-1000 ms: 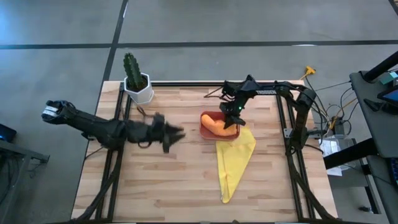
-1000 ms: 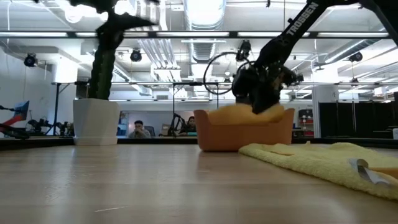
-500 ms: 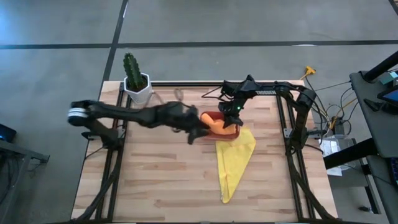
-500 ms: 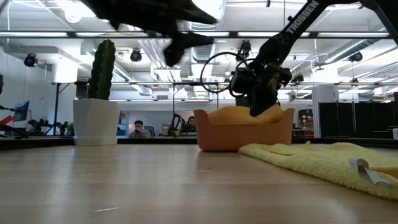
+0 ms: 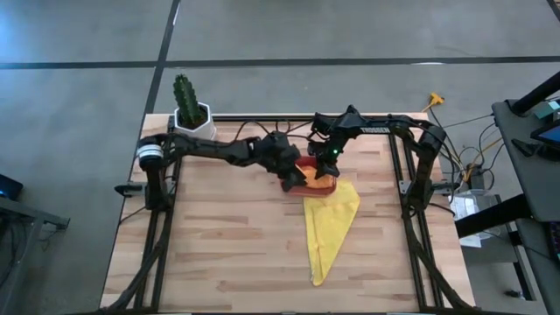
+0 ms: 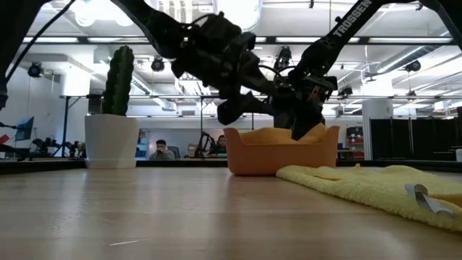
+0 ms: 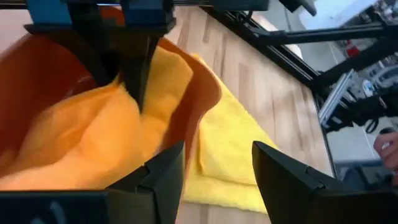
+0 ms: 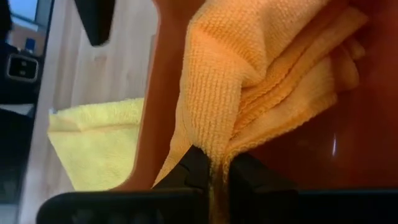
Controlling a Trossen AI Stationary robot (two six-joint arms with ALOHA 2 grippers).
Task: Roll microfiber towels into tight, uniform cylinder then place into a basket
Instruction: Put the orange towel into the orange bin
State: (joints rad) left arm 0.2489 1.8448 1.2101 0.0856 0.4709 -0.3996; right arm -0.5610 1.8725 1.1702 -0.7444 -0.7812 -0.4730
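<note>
1. Right gripper (image 5: 331, 161) reached down into the basket (image 5: 325, 186), fingers (image 8: 198, 167) pinched tight on a fold of the orange towel (image 8: 261, 68).
2. Seen from the right wrist, gripped the cloth where it bunched up against the basket's inner wall (image 8: 163, 93).
3. Left gripper (image 5: 289, 178) hung at the basket's other end, just outside and above its rim, across from the right gripper.
4. Left fingers (image 7: 165, 171) stood parted with nothing between them, one to each side of the basket's wall (image 7: 198, 102).
5. In the low view, both grippers met over the basket (image 6: 281, 153), left gripper (image 6: 232, 110) beside the right gripper (image 6: 302, 126).
6. Orange towel (image 5: 311, 171) lay crumpled inside the basket, bulging over the rim (image 6: 278, 133) in a loose heap, not a neat cylinder.
7. Yellow towel (image 5: 328, 223) lay unrolled on the table (image 5: 227, 254), its wide end touching the basket's near side and slightly tucked beneath it, narrowing to a point away from the basket.
8. From the left wrist, yellow towel (image 7: 233, 149) showed just beyond the basket's wall, flat on the wood.
9. White pot with a cactus (image 5: 190, 109) stood at the table's far corner, well apart from the basket on the left arm's side.
</note>
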